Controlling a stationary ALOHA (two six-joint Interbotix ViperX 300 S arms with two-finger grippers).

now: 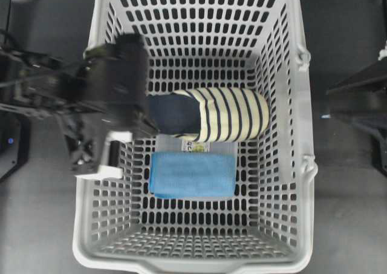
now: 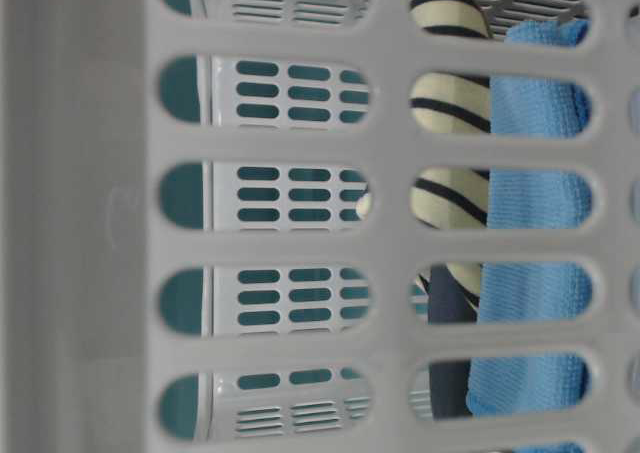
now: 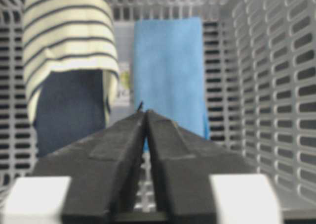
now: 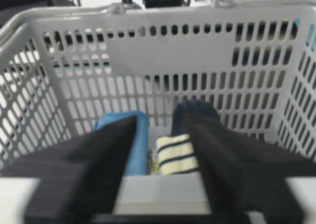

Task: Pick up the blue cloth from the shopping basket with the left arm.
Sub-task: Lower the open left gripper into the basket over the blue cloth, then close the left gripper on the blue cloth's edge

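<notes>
Blue cloth (image 1: 193,175) lies flat on the floor of the shopping basket (image 1: 284,135), near the front wall, just beside a striped rolled garment (image 1: 227,114). A clear box (image 1: 202,146) is mostly hidden between and under them. Left tool (image 3: 145,116) is blurred from overhead, hanging over the basket's left side above the cloth, fingers nearly touching, holding nothing. Right tool (image 4: 160,130) is outside the basket, fingers spread wide, empty; its arm is cut off at the overhead edge. Table-level view shows the cloth and garment through slots.
</notes>
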